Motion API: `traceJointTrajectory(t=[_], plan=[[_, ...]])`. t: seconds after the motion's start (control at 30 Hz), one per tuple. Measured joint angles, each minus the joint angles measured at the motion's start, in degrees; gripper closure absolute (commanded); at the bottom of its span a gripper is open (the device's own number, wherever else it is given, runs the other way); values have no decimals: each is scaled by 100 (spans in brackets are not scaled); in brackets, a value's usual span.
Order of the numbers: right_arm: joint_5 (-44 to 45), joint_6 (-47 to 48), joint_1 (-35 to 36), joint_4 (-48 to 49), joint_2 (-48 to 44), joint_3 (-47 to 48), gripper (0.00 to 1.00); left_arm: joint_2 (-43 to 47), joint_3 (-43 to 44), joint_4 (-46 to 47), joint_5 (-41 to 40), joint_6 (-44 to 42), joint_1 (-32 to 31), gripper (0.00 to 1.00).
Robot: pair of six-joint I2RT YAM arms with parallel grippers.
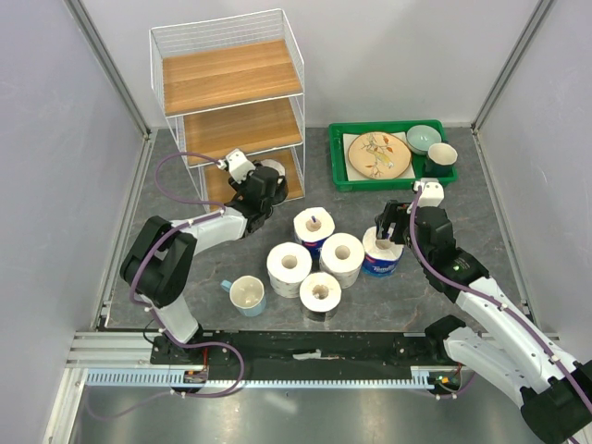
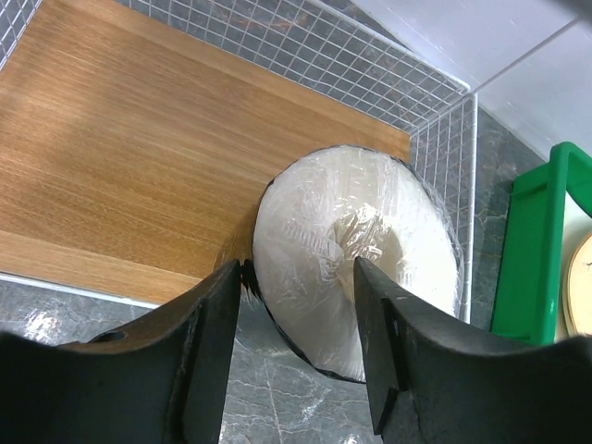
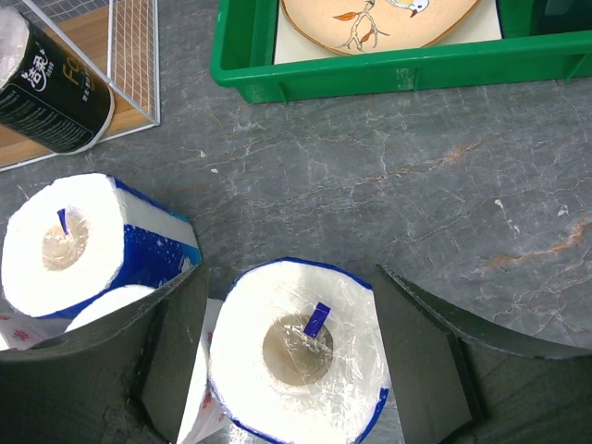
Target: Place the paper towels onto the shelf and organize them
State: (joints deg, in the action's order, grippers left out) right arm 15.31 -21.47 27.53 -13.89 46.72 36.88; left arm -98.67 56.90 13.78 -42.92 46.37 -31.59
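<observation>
Five of the six paper towels [image 1: 341, 259] stand on end at the frame's centre on the grey, stone-patterned table [image 1: 518, 231]. They are soft white cylinders in crinkly film, with hollow cores. Right of centre, the right gripper [image 3: 291, 273] straddles the blue-wrapped roll [image 3: 296, 351], jaws parted, not yet pinching. Further up and left, the left gripper [image 2: 298, 268] has its fingers apart, gripping nothing. Just past it the dark-wrapped roll [image 2: 388, 213] stands on end on the lowest wooden board of the white wire shelf [image 1: 231, 74]. Most of the job remains.
</observation>
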Motion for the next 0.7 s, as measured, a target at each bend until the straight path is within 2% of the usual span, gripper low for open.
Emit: traceJointTrajectory(t=[0.27, 0.43, 0.57, 0.7], plan=[[-2, -2, 0, 0, 0, 0, 20, 343, -328, -37, -4, 190, 0, 27], [-22, -17, 0, 0, 0, 0, 20, 1108, -761, -24, -59, 267, -44, 22], [-24, -24, 0, -2, -2, 0, 20, 1893, -1185, -2, -107, 269, -122, 10], [-22, -24, 0, -35, -28, 2, 20, 2791, -1598, -247, 28, 271, -184, 6]])
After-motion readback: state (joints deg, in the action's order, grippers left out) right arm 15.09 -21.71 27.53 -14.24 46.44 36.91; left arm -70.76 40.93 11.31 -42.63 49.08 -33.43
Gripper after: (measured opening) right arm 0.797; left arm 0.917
